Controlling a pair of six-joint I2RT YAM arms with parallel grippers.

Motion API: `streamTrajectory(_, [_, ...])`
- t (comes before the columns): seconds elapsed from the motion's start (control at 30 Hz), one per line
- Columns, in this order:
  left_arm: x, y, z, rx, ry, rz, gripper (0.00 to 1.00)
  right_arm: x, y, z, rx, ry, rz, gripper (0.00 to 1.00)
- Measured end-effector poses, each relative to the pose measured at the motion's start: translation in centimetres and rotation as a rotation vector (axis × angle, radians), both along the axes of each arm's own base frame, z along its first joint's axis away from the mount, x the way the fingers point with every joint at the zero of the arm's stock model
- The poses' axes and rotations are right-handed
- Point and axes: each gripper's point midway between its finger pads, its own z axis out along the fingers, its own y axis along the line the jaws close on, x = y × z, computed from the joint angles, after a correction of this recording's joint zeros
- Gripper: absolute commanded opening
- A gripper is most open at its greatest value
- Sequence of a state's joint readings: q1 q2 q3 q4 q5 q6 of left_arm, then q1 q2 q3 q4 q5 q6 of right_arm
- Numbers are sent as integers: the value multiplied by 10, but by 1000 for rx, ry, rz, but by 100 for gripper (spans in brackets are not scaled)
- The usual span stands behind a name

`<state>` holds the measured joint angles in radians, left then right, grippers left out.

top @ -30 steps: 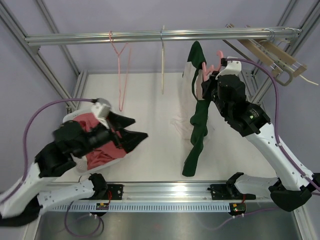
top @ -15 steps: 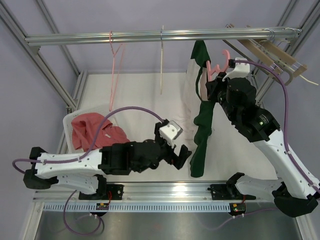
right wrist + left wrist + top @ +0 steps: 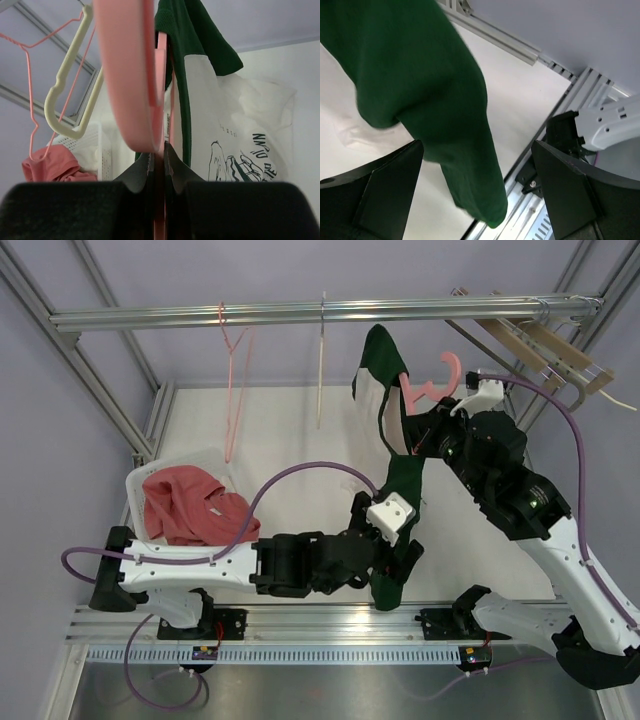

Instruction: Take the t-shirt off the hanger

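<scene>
Below the rail, t-shirt vertical, sleeve down; right fingers tight on hanger; left fingers apart

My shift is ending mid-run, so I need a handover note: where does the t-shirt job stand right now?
Right pincer: shut on the pink plastic hanger, held below the metal rail.
Left pincer: open. The low end of the green and white t-shirt hangs between its fingers in the wrist view, not gripped.
Done: the hanger looks free of the rail, with the shirt draped on it.
Left: close the left pincer on the fabric and pull the shirt off the hanger. It probably goes in the white plastic basket with the red garment.
</scene>
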<state>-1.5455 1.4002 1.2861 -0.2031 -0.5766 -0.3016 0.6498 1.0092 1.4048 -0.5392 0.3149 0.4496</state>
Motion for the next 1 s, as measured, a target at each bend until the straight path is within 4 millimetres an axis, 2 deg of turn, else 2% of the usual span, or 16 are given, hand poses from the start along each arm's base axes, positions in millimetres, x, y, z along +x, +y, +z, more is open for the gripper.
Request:
streamTrajectory(0.1, [5,-4,12,-18,-28,18,81,-3,4,-9,3,19,27,0])
streamTrajectory(0.13, [6,-5,14,-21,-36,23,67,-4,5,-11,4,22,35,0])
streamTrajectory(0.17, [7,-6,16,-23,-43,27,57,-6,6,-12,7,24,40,0])
streamTrajectory(0.2, [8,-7,16,-23,-47,29,49,-7,6,-12,9,23,44,0])
streamTrajectory(0.23, [9,-8,15,-17,-52,30,45,-8,5,-11,12,19,45,0])
streamTrajectory(0.27, [9,-9,13,-13,-54,30,45,-9,4,-9,15,14,47,0])
streamTrajectory(0.33, [9,-10,10,-5,-55,28,50,-12,3,-3,28,-5,48,0])
streamTrajectory(0.37, [9,-10,9,-4,-52,27,59,-13,2,1,36,-15,48,0])
streamTrajectory(0.47, [8,-12,10,-14,-43,26,73,-14,1,11,59,-46,52,0])
streamTrajectory(0.57, [7,-12,10,-19,-38,27,72,-14,4,14,69,-58,62,0])
streamTrajectory(0.7, [7,-12,10,-18,-36,27,40,-14,6,15,70,-57,73,0])
streamTrajectory(0.73, [8,-13,9,-17,-36,27,25,-14,7,15,69,-57,73,0])
streamTrajectory(0.83, [7,-14,6,-9,-34,24,9,-12,7,16,60,-62,73,0])
streamTrajectory(0.93, [5,-16,2,-2,-26,12,0,-9,9,20,50,-68,73,0])
streamTrajectory(1.0, [4,-17,0,-4,-18,8,0,-5,11,22,46,-73,74,0])
